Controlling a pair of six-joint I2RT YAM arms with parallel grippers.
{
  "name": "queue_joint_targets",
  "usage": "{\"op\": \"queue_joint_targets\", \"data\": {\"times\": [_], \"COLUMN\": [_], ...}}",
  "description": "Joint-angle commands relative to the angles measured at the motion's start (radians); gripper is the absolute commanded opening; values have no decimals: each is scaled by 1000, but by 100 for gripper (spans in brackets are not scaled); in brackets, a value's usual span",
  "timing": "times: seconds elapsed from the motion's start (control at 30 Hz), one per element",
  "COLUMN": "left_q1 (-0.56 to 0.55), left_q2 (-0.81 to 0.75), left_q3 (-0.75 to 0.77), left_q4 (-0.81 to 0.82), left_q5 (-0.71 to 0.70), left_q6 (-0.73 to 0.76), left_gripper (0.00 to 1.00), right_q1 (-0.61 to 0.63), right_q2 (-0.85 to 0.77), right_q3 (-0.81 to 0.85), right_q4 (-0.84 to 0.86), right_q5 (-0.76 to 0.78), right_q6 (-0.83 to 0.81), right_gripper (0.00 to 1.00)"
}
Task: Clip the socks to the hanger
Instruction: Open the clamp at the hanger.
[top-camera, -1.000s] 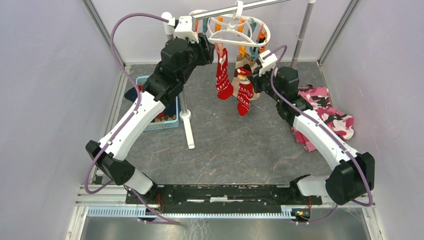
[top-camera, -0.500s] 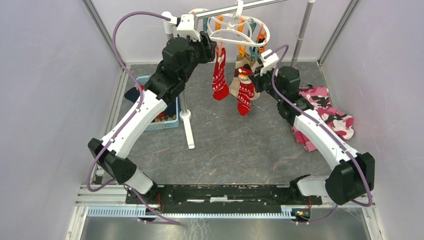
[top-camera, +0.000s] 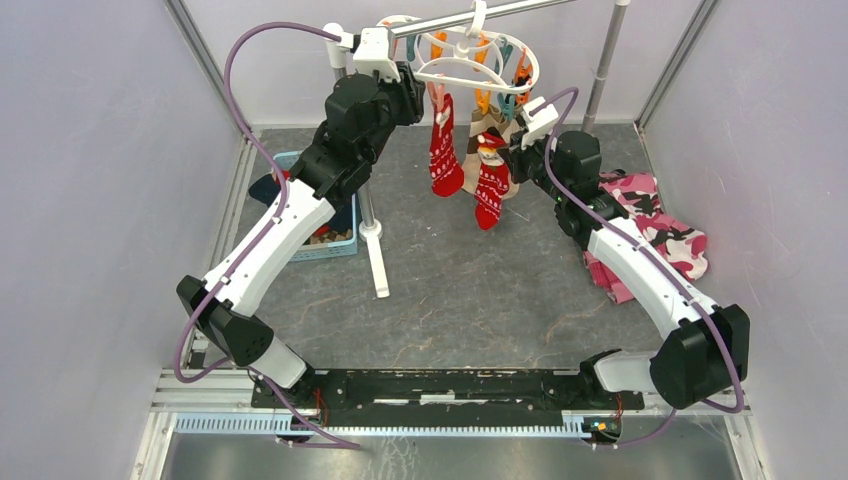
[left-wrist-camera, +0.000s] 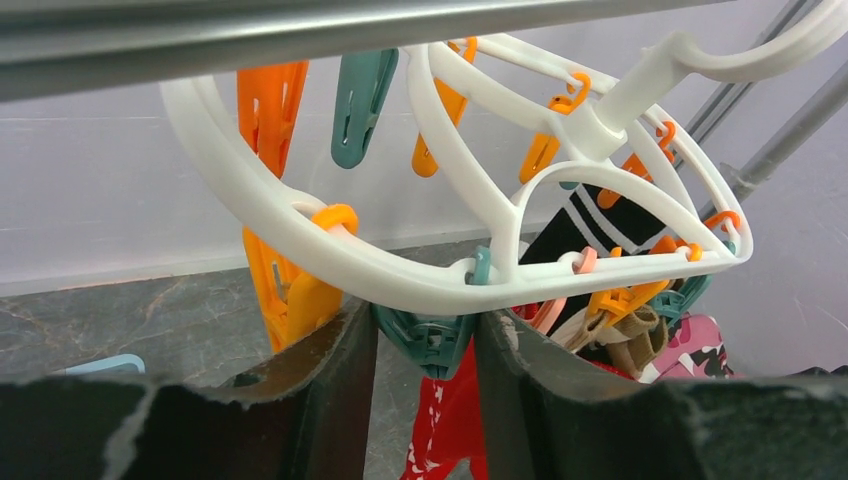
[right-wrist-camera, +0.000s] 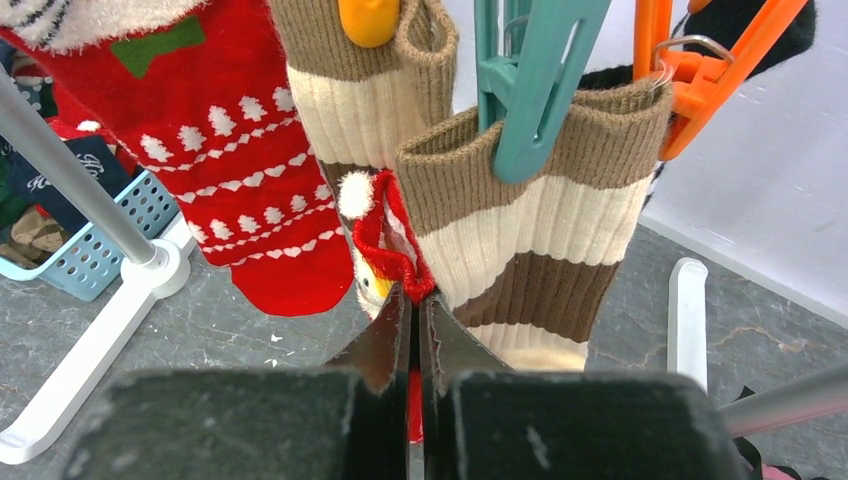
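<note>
Right, what worries you from overhead?

From above, my left gripper (top-camera: 415, 90) is up at the near rim of the hanger (top-camera: 478, 62). My right gripper (top-camera: 503, 150) has the loose red sock (top-camera: 490, 190) trailing below it, beside the hung red sock (top-camera: 443, 150). The hanger dangles by its hook from a pole (top-camera: 545, 6), so a sideways push from either arm could swing it away from me.

And the left wrist?

There my fingers (left-wrist-camera: 330, 390) are closed onto a teal clothespin (left-wrist-camera: 428, 338), one on each flank. Red fabric shows directly beneath them, and I can't tell whether this pin is the one holding it. If it is, squeezing it open would drop a sock that's already done. The pin also hangs loose on the ring, so it could twist out from between the fingers.

Right wrist?

The jaws are pressed together, pinching only the red trim of the loose sock just ahead of the tips. That's a thin bite, and I judge it could slip on the lift. The striped beige socks (right-wrist-camera: 540, 200) hang right behind it, so the cuff may snag them on the way up.
</note>
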Motion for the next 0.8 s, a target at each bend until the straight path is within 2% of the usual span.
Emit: {"op": "queue_joint_targets", "data": {"times": [0.0, 0.27, 0.53, 0.77], "left_q1": [4, 4, 1, -19], "left_q2": [-6, -13, -25, -40], "left_q3": [41, 41, 45, 63], "left_q4": [59, 59, 40, 3], "left_q5": [-15, -7, 12, 14], "left_q6": [57, 52, 23, 11], "left_gripper": [43, 12, 5, 3], "right_q1": [-8, -12, -23, -24], "right_q2": [3, 3, -11, -86], "right_q3": [49, 49, 53, 51], "right_q4": [19, 16, 13, -8], "right_q5": [-7, -11, -65, -300], "right_q6": [15, 15, 5, -51], "right_gripper": [0, 0, 0, 0]}}
